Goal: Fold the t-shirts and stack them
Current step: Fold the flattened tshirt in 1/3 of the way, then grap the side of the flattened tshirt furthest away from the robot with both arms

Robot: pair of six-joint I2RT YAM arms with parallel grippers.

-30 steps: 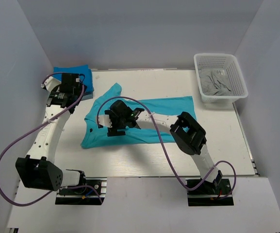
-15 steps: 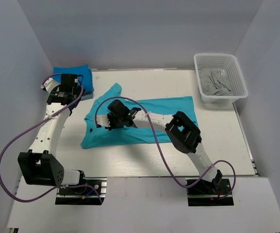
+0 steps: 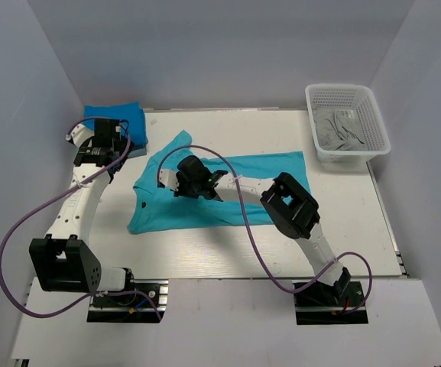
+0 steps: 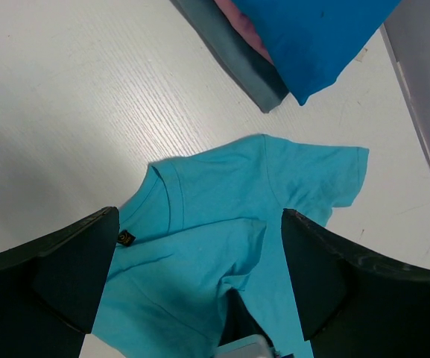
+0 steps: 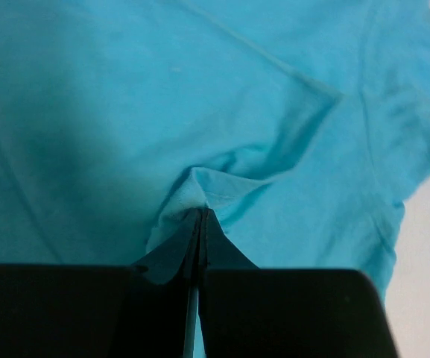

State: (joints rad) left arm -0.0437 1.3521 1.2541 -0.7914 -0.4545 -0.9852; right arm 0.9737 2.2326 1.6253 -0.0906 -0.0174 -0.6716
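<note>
**Right gripper [image 3: 182, 182] pinches the turquoise tee [image 3: 235, 195]; left gripper [image 3: 107, 131] hangs open**

Top view: the turquoise tee lies flat in the middle of the table [image 3: 205, 256]. Its long axis runs left to right, with the neck at the left end and the hem at the right end, toward the basket [image 3: 373, 115]. One sleeve points at the far edge. The right gripper is down on the chest area with its jaws pressed together, probably to lift a layer of cloth for a fold. The left gripper sits just beside the stack [image 3: 117, 116] in the far-left corner and appears to be parked out of the way. A grey tee [image 3: 338, 131] lies crumpled in the basket, not yet folded.

Left wrist: the fingers [image 4: 58, 268] stand spread wide with nothing between them. Below them is the turquoise tee [image 4: 222, 201], its round neck at the left of this view and a sleeve out to the right. The stack [image 4: 304, 37] shows blue on top, with pink and grey edges beneath.

Right wrist: the right gripper [image 5: 198, 218] is closed on a small peak of the turquoise tee [image 5: 125, 89], and creases run outward from the pinch. I cannot tell how many layers it has caught.
</note>
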